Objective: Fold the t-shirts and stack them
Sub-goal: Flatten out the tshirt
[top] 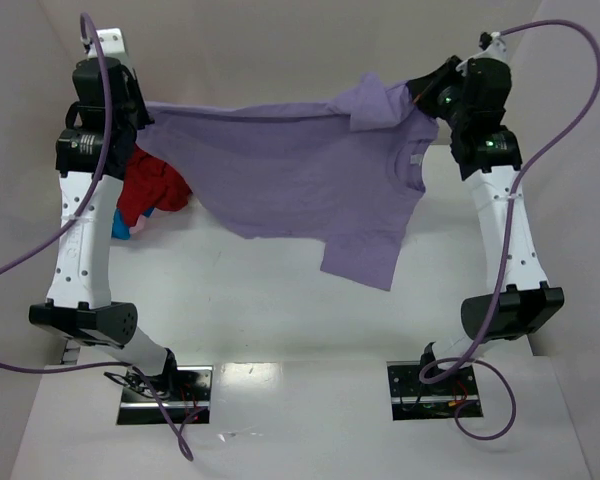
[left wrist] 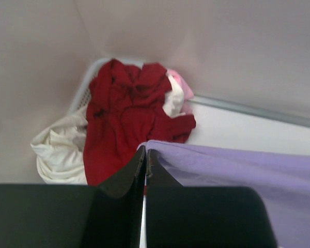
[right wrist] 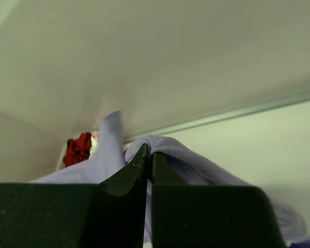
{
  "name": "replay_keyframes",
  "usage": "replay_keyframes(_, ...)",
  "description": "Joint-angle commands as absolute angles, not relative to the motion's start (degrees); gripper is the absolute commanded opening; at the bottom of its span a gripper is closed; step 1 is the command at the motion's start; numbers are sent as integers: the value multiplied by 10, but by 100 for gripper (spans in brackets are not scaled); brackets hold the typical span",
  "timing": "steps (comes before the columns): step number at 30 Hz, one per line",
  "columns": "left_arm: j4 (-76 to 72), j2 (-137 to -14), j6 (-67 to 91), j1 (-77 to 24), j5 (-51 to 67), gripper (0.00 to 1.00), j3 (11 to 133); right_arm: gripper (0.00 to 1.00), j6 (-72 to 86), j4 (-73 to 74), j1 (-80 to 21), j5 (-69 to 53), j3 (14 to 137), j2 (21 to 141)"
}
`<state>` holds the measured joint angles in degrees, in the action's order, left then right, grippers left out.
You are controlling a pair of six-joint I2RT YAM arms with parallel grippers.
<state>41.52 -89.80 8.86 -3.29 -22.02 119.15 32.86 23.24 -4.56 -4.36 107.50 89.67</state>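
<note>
No readable text or labels

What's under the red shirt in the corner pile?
The red shirt lies over white cloth, showing at its left, and pale pink cloth, at its upper right. Anything beneath its middle is covered.

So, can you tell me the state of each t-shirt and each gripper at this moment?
lavender t-shirt: held up, stretched between both grippers, not folded.
red t-shirt: crumpled in the far-left pile, not folded.
white t-shirt: crumpled beside the red one.
pale pink t-shirt: mostly hidden behind the red one.
left gripper: shut on the lavender cloth.
right gripper: shut on the lavender cloth.
</note>
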Motion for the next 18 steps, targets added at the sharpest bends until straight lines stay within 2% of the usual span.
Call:
replay_keyframes(1,400,-898,68,-25,-248,0,1245,0,302,251,1,-44,1135,859)
replay_keyframes(11,400,-846,73,-25,-189,0,1292,0,272,241,1,-33,1158,753)
replay_keyframes(18,400,-714,73,-25,-161,0,1188,0,266,250,1,-50,1075,629)
